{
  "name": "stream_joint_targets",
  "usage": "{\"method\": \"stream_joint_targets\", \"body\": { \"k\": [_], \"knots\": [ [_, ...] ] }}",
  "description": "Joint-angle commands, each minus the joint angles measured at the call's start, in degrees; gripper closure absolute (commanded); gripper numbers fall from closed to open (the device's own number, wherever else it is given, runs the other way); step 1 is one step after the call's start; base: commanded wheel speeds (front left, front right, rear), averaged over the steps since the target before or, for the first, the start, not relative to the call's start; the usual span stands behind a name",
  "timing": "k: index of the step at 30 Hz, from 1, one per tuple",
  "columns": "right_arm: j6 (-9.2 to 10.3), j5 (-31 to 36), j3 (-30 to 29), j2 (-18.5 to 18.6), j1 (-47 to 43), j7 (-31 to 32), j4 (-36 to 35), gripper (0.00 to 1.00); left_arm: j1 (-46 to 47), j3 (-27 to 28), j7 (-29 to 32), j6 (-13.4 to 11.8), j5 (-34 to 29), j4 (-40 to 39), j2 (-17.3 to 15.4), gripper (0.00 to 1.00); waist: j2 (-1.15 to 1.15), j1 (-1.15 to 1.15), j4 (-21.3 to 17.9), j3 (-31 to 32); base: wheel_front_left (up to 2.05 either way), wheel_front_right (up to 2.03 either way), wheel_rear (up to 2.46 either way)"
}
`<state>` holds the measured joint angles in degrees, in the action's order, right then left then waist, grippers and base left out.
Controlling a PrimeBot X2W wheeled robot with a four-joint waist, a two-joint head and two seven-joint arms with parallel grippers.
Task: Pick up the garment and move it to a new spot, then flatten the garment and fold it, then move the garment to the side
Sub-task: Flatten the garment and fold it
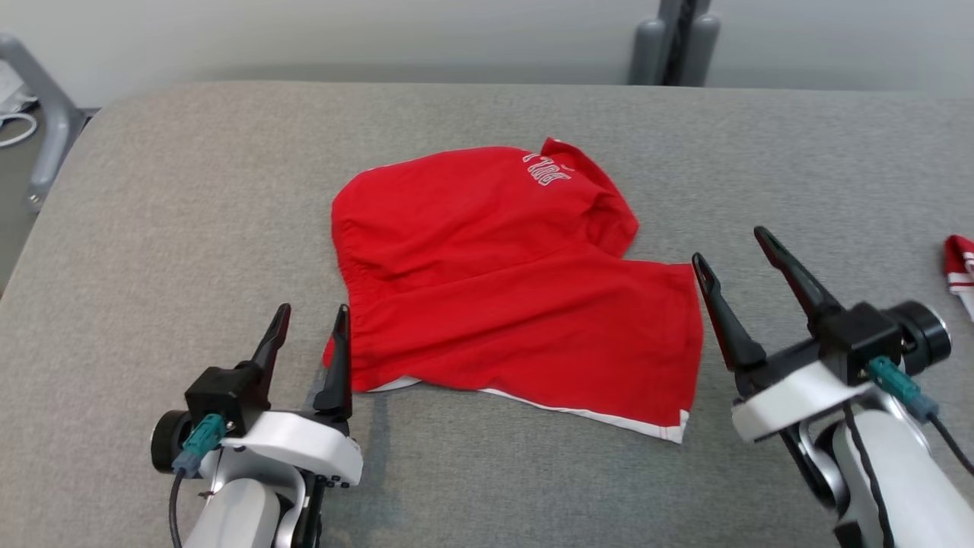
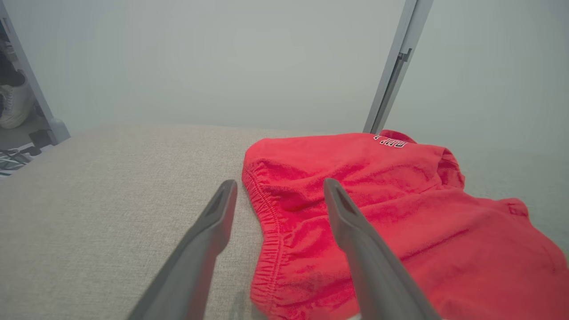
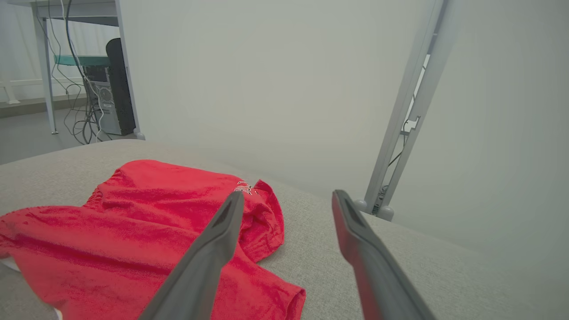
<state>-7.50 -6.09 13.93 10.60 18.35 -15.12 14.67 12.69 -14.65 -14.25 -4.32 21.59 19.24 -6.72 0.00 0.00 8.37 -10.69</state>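
Head view: red shorts lying rumpled mid-frame on the grey desk, left claw lower left, right claw at right, both wide open, holding nothing.

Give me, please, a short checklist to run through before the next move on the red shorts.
1. The left claw is open and empty: ok.
2. The right claw is open and empty: ok.
3. The shorts lie wholly on the table: ok.
4. The shorts lie flat: not ok, the far leg is bunched.
5. The left claw is at the waistband: ok.
6. The other red cloth is apart from the right claw: ok.
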Motion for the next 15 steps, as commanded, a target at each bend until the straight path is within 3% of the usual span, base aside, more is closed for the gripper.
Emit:
{"method": "stream_joint_targets", "body": {
  "k": [1,7,15],
  "knots": [
    [0.02,-0.7,0.89,1.13,2.45,0.26,1.05,0.0,1.41,-0.33,-0.52,0.49,-0.47,0.72,0.22,0.0,0.0,0.0,1.88,-1.45,0.0,0.0,0.0],
    [0.02,-5.72,2.67,3.89,13.04,2.6,7.0,0.0,4.19,-2.5,-0.84,1.53,-1.65,3.19,1.91,0.0,0.0,0.0,7.01,-5.51,0.0,0.0,0.0],
    [0.02,-13.02,7.36,9.3,27.41,8.4,20.71,0.0,6.76,-4.84,-0.92,2.21,0.08,3.86,3.41,0.0,0.0,0.0,14.43,-10.71,0.0,0.0,0.0]
  ]
}}
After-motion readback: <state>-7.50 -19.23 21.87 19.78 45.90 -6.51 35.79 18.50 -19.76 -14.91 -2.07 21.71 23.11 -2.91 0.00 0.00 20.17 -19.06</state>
